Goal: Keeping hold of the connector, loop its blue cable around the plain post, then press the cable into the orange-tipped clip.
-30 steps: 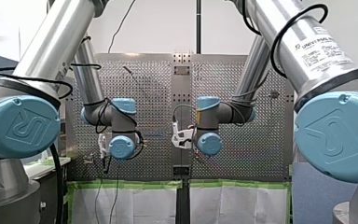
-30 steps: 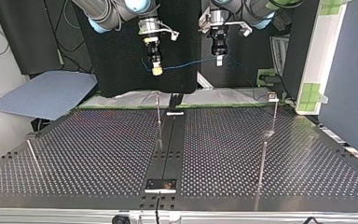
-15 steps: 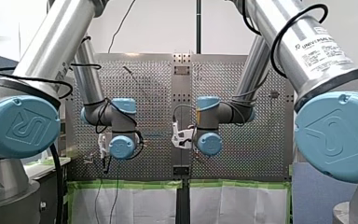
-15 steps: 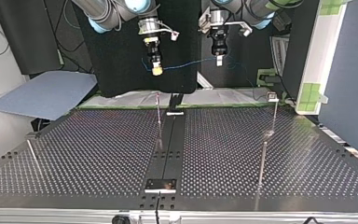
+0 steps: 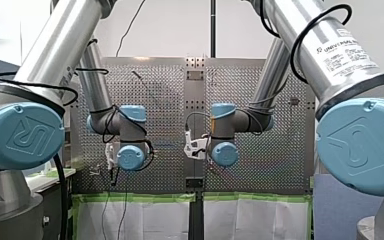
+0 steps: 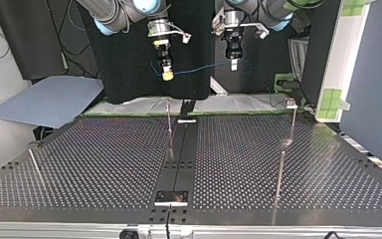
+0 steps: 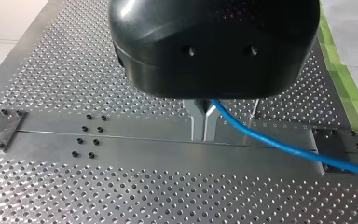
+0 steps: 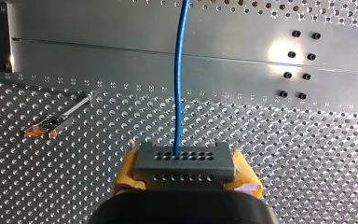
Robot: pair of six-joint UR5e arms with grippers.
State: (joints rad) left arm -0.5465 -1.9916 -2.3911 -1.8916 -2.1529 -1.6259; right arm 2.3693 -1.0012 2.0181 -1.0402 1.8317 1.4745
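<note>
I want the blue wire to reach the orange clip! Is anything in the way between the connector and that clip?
Nothing visible is. In the right wrist view my right end effector holds the connector, its blue cable leading ahead, and only bare perforated table lies between it and the orange-tipped clip.

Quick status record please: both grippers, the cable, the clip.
Right gripper: jaws shut on the grey connector, a yellow pad on either side
Left gripper: metal jaws shut on the blue cable
Cable run: strung in the air between the two grippers
Orange-tipped clip: on the perforated table, beside the cable, nothing in it
Progress: cable not yet clipped
</note>
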